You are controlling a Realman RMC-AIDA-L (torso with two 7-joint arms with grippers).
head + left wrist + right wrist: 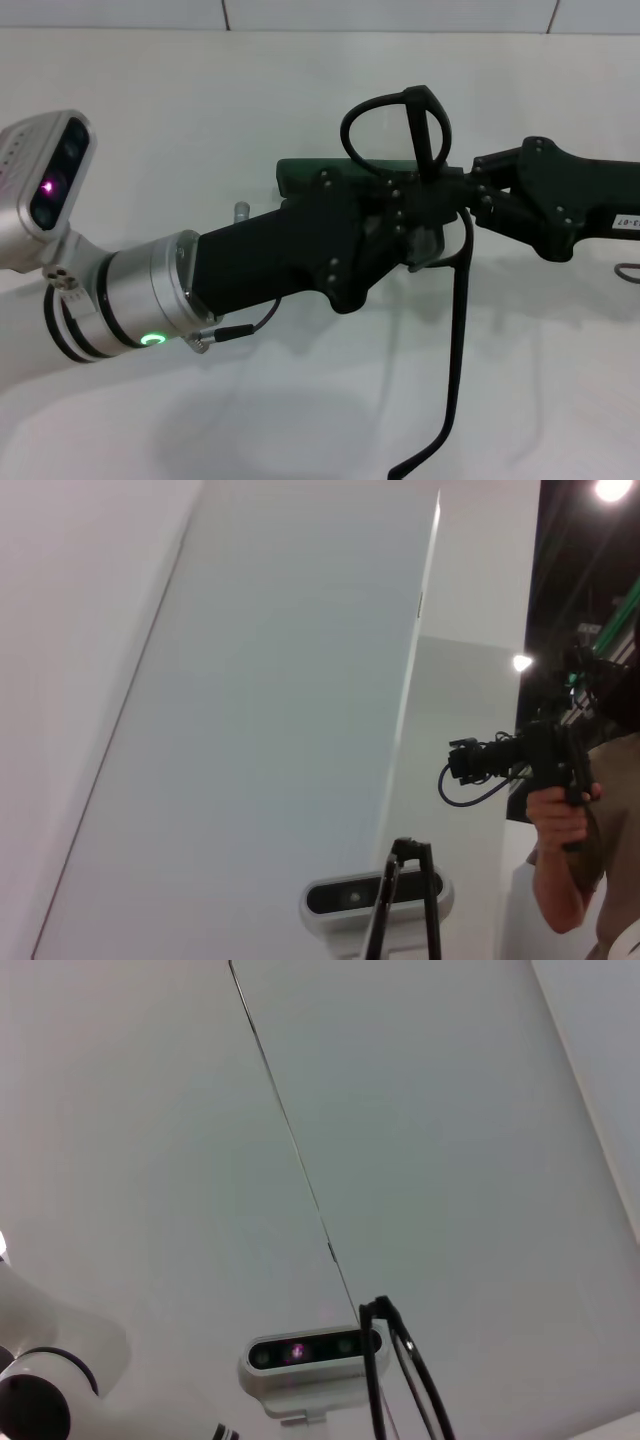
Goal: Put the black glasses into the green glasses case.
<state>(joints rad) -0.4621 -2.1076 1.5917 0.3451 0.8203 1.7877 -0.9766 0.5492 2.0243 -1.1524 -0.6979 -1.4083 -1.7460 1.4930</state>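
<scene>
black glasses (400,135), above green glasses case (305,176)

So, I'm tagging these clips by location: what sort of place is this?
Probably a lab or studio set up for recording robot work. A plain white table sits against pale wall panels, and in the left wrist view a person holds up a camera rig under bright ceiling lights.

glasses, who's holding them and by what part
Both grippers, left and right, meet at the glasses, near the frame's hinge; one temple arm hangs loose. Exact contact is hidden.
</scene>
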